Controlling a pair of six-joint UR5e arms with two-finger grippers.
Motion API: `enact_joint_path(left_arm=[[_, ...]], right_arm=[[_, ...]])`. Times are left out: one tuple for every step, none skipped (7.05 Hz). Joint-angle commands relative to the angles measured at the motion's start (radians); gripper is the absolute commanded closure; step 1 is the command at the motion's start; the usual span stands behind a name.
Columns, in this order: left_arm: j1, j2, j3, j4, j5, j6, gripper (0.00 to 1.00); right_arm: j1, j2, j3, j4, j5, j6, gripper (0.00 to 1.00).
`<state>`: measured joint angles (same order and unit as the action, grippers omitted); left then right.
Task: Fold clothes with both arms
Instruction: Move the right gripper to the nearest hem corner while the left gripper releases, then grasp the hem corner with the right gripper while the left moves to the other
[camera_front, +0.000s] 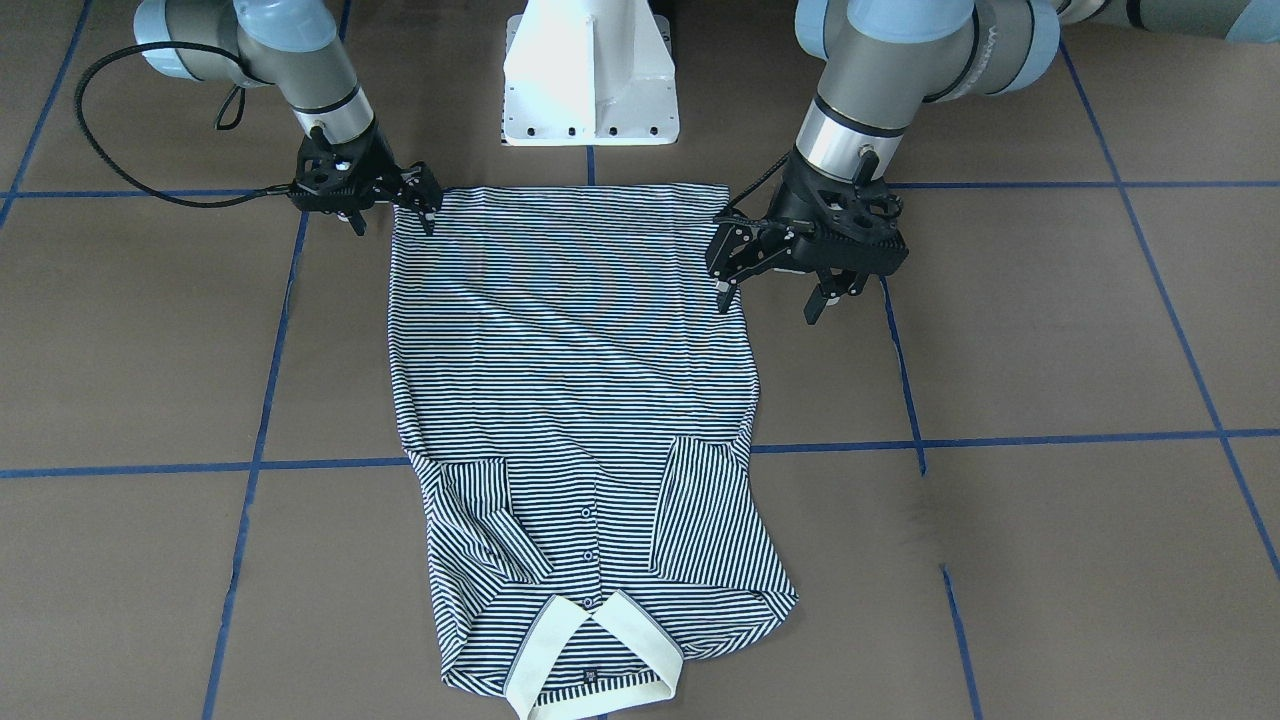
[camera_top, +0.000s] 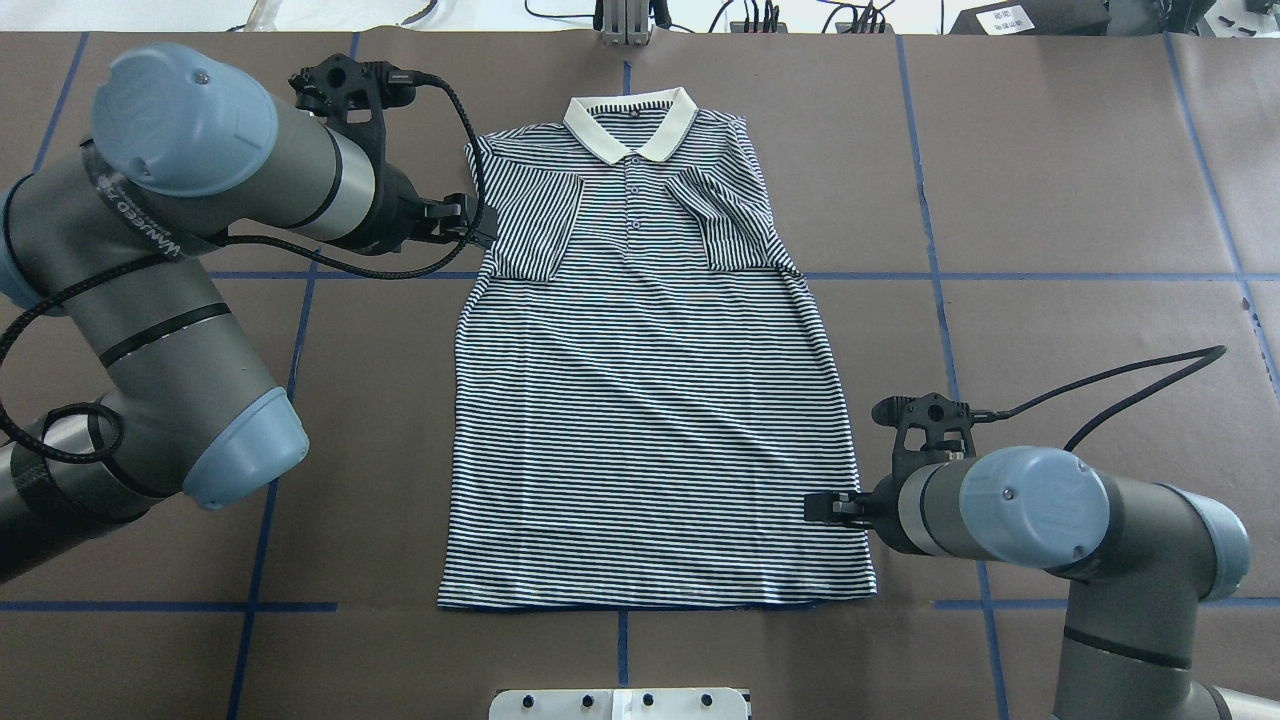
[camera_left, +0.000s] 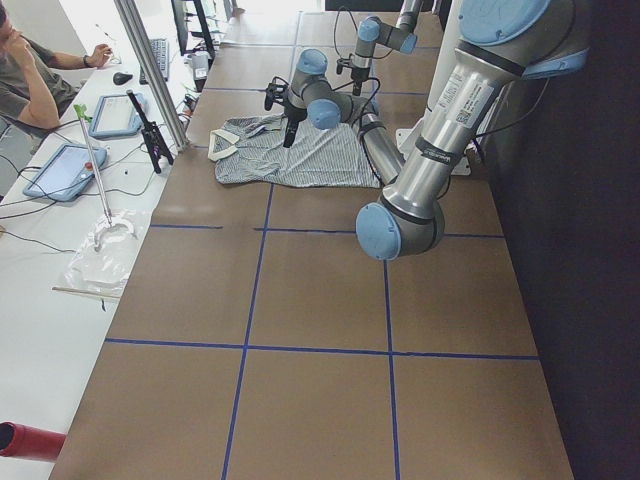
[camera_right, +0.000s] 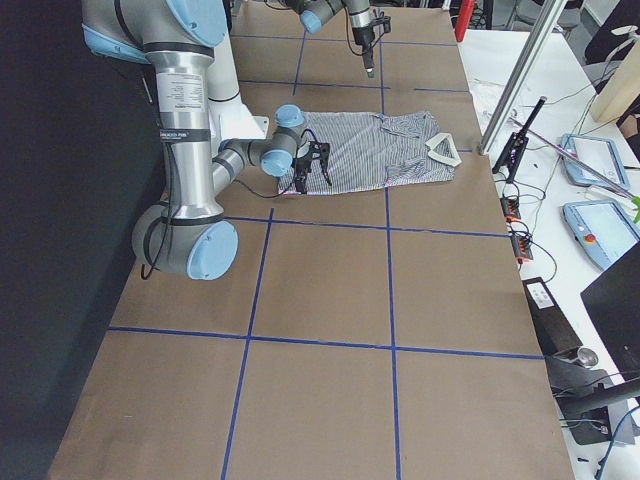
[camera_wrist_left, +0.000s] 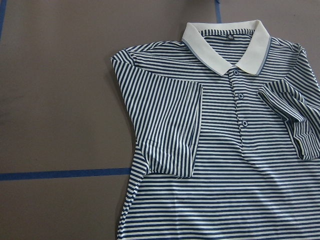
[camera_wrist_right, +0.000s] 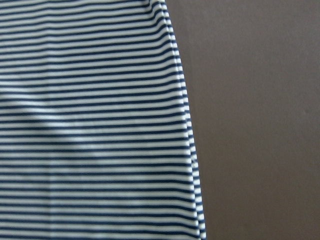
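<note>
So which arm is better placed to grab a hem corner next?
Right: the right hand sits low beside the shirt near its hem; the left hand hangs high by a sleeve, near the collar.

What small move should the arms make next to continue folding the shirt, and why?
Probably lower the left gripper toward its side of the polo shirt. It hangs open well above the cloth, while the open right gripper sits low beside the hem corner. Both sleeves lie folded in, and neither gripper holds fabric.
</note>
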<state>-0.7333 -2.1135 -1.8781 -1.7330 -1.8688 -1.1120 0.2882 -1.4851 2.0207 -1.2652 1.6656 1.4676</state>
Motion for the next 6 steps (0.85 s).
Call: enact_joint_path(left_arm=[[0.002,0.004,0.005,-0.002,0.000,0.006,0.00],[0.002,0.006,0.007,-0.002,0.000,0.009,0.00],[0.002,0.006,0.010,-0.002,0.000,0.009,0.00],[0.002,0.006,0.011,-0.003,0.000,0.009,0.00],[0.002,0.006,0.010,-0.004,0.000,0.009,0.00],[0.002,0.006,0.010,-0.004,0.000,0.009,0.00]], right_arm=[[-0.090,-0.003,0.004,-0.020,-0.038,0.080,0.00],[-0.096,-0.003,0.006,-0.045,-0.038,0.082,0.00],[-0.098,-0.001,0.013,-0.077,-0.037,0.082,0.00],[-0.096,-0.004,0.032,-0.107,-0.033,0.082,0.03],[-0.096,0.002,0.050,-0.147,-0.032,0.082,0.16],[-0.098,0.002,0.049,-0.152,-0.030,0.082,0.25]])
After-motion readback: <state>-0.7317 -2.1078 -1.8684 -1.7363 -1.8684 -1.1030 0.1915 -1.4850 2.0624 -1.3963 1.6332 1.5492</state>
